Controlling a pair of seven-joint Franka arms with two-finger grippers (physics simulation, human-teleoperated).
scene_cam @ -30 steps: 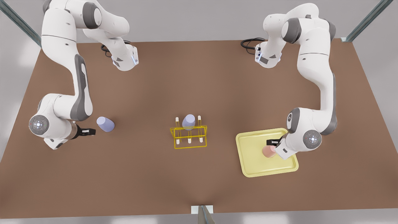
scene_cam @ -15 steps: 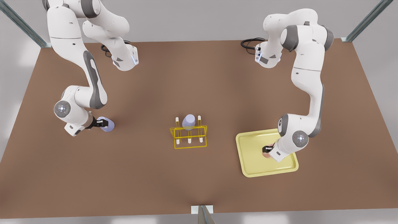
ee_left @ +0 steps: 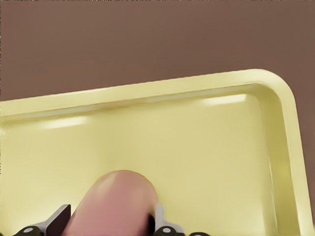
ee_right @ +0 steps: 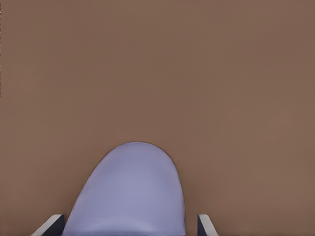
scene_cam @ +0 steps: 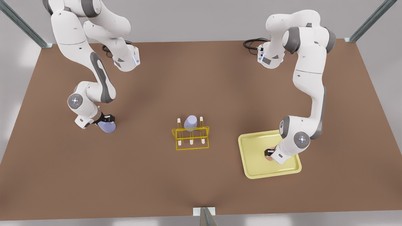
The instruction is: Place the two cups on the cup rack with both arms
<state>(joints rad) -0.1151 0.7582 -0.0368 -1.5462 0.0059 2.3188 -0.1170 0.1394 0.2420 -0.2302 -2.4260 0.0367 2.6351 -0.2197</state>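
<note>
**Both cups being taken at mid-wall**

The left end effector (ee_left: 109,212) is clenching the pink cup (ee_left: 115,194) on the tray (ee_left: 275,98). It is probably light, smooth and slip-prone. Off to the side of the cup rack (scene_cam: 190,138), the right end effector (ee_right: 129,222) is straddling the lavender cup (ee_right: 130,187) on the surface (ee_right: 157,73), fingers released.

Lavender cup (scene_cam: 107,127) on bare table, pink cup (ee_left: 114,204) in tray, yellow wire rack (scene_cam: 190,138) centred between.

Brown tabletop (scene_cam: 201,78), grey walls, metal corner struts (scene_cam: 19,23)
</note>
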